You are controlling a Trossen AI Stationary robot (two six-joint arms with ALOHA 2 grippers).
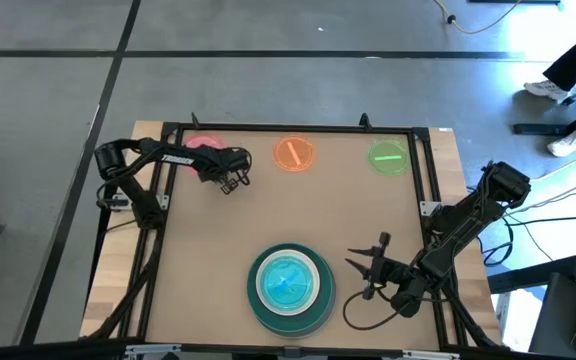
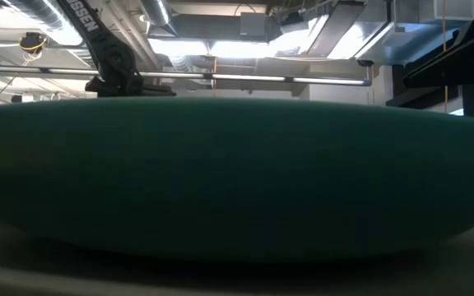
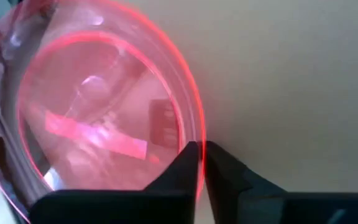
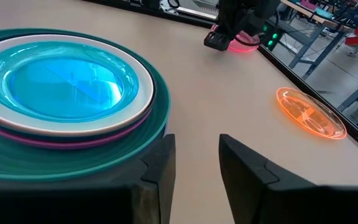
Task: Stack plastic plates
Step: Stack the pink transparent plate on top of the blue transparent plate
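Note:
A stack of plates (image 1: 290, 288) stands near the table's near edge: a large teal plate (image 4: 135, 143) at the bottom, then magenta, then pale pink, with clear blue (image 4: 55, 81) on top. The teal plate fills the low view (image 2: 237, 181). No grey or black plate shows. Small orange (image 1: 293, 155) and green (image 1: 389, 158) plates lie flat at the far edge. My left gripper (image 1: 218, 162) is shut on the small translucent pink plate (image 1: 205, 143) at the far left. My right gripper (image 1: 368, 268) is open and empty, right of the stack. My left gripper pinches the pink plate's rim (image 3: 196, 134) between its two fingers, one finger (image 3: 173, 180) inside the rim and one (image 3: 229, 180) outside. The fingers come from above, pointing down. I cannot tell whether the plate is lifted off the table.
Black frame rails (image 1: 423, 170) run around the tabletop. Bare tabletop lies between the stack and the far row of small plates. A person's legs and shoes (image 1: 568, 85) show on the floor beyond the far right corner.

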